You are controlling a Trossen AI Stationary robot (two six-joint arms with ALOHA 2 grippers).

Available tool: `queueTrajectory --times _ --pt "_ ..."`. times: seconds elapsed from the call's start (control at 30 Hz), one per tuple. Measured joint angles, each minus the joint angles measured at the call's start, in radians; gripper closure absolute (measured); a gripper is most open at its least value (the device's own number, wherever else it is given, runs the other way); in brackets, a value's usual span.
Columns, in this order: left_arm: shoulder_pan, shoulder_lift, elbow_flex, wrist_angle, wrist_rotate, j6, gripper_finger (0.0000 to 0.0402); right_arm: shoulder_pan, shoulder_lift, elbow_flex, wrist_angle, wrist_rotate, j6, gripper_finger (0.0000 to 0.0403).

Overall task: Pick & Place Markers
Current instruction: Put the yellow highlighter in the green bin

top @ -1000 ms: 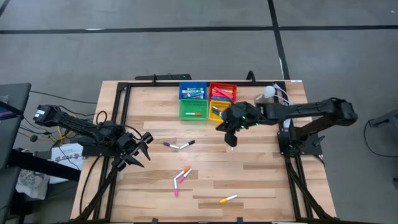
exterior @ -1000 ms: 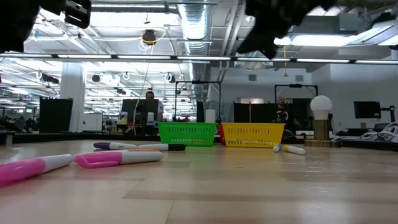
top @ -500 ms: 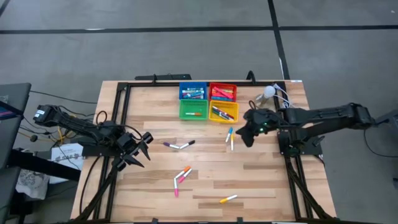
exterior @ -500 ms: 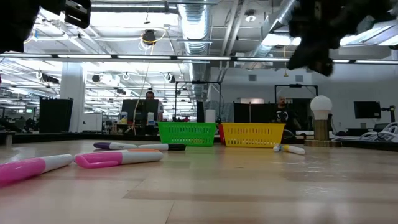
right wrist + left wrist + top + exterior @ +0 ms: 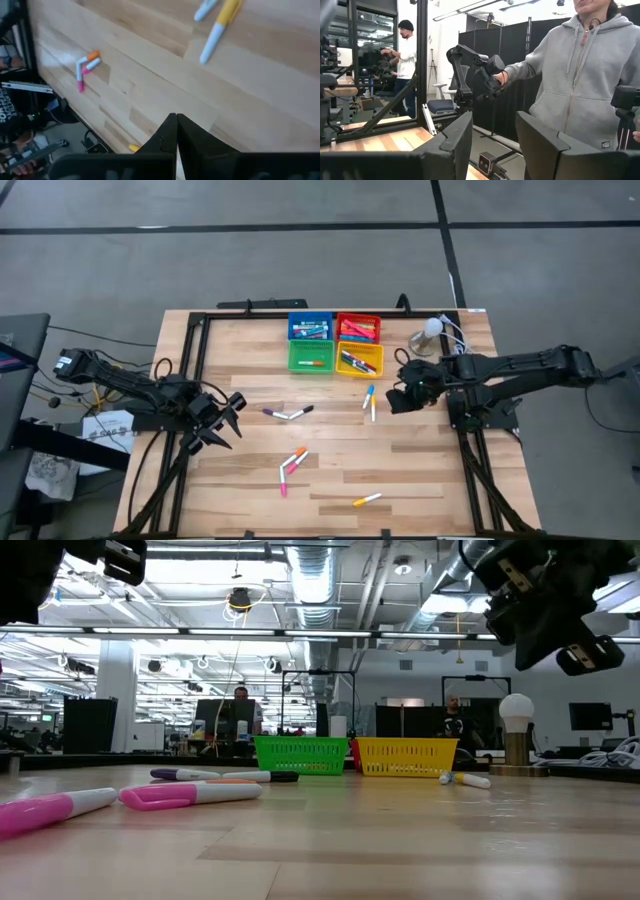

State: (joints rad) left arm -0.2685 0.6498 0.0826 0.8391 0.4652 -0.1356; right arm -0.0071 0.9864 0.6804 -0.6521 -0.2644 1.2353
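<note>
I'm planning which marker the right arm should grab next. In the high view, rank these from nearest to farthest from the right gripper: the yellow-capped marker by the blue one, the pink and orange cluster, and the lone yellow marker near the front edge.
From the shut right gripper:
1. Yellow-capped marker, just to its left, beside the blue one.
2. Lone yellow marker, near the front edge.
3. Pink and orange cluster, toward the table's middle front.
The last two are close to call.

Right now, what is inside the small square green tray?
The small square green tray holds one orange-capped, white-barrelled marker on its floor in the high view. In the low view its mesh wall hides the contents.
</note>
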Motion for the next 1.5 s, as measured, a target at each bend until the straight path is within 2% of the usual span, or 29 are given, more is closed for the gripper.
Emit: queueTrajectory --times 0.2,0.4,0.63,1.0,1.1,1.3,1.5 --pt "0.000 0.000 0.000 0.000 0.000 0.000 0.0251 -0.001 0.108 0.061 -0.001 -0.011 -0.006 0.0403" --pt "0.000 0.000 0.000 0.000 0.000 0.000 0.0251 -0.017 0.229 0.173 -0.096 0.056 -0.088 0.0403" --pt "0.000 0.000 0.000 0.000 0.000 0.000 0.0251 -0.022 0.370 0.293 -0.205 0.130 -0.103 0.0403" --pt "0.000 0.000 0.000 0.000 0.000 0.000 0.0251 -0.013 0.582 0.403 -0.256 0.165 -0.171 0.0403" --pt "0.000 0.000 0.000 0.000 0.000 0.000 0.0251 -0.024 0.625 0.402 -0.260 0.155 -0.182 0.0403" --pt "0.000 0.000 0.000 0.000 0.000 0.001 0.0251 -0.053 0.680 0.402 -0.241 0.053 -0.249 0.0403" --pt "0.000 0.000 0.000 0.000 0.000 0.001 0.0251 -0.077 0.687 0.402 -0.244 0.059 -0.301 0.0403"
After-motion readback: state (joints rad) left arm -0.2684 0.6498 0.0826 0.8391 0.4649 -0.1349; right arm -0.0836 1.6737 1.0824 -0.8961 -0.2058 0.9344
